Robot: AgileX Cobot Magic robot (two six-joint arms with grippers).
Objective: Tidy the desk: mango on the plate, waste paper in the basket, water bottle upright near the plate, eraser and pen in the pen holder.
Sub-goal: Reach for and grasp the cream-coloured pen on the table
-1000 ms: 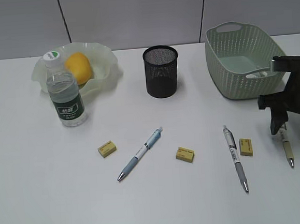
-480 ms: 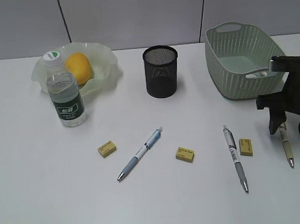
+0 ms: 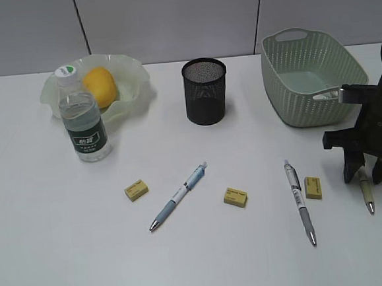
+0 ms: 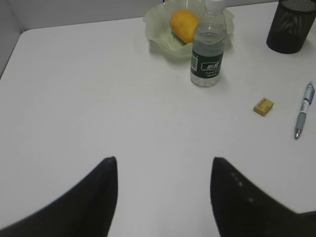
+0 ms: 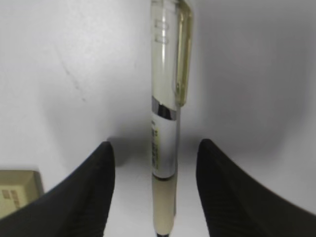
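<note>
Exterior view first: your right gripper (image 3: pixel 370 172) has dropped lower at the right edge since a second ago and its jaws have narrowed around the cream pen (image 3: pixel 365 192). They straddle it with gaps on both sides, not touching yet, so it's released, nothing grasped. Nothing else on the desk has shifted.

Count: three pens, namely that cream one, a grey pen (image 3: pixel 299 201) lower right and a blue pen (image 3: pixel 179 195) in the middle. Three yellow erasers (image 3: pixel 136 190), (image 3: pixel 235 196), (image 3: pixel 313 188).

One mango (image 3: pixel 100 86) sits in the plate (image 3: pixel 136 88) upper left. The water bottle (image 3: pixel 82 121) stands upright, touching the plate's front rim. The pen holder (image 3: pixel 205 91) is top centre and the basket (image 3: pixel 309 77) upper right.

Your left gripper (image 4: pixel 163 192) hangs open over bare table, seen only from its wrist camera.

Hard to make out: whether anything lies in the basket or holder. The arm covers the cream pen's top end.
</note>
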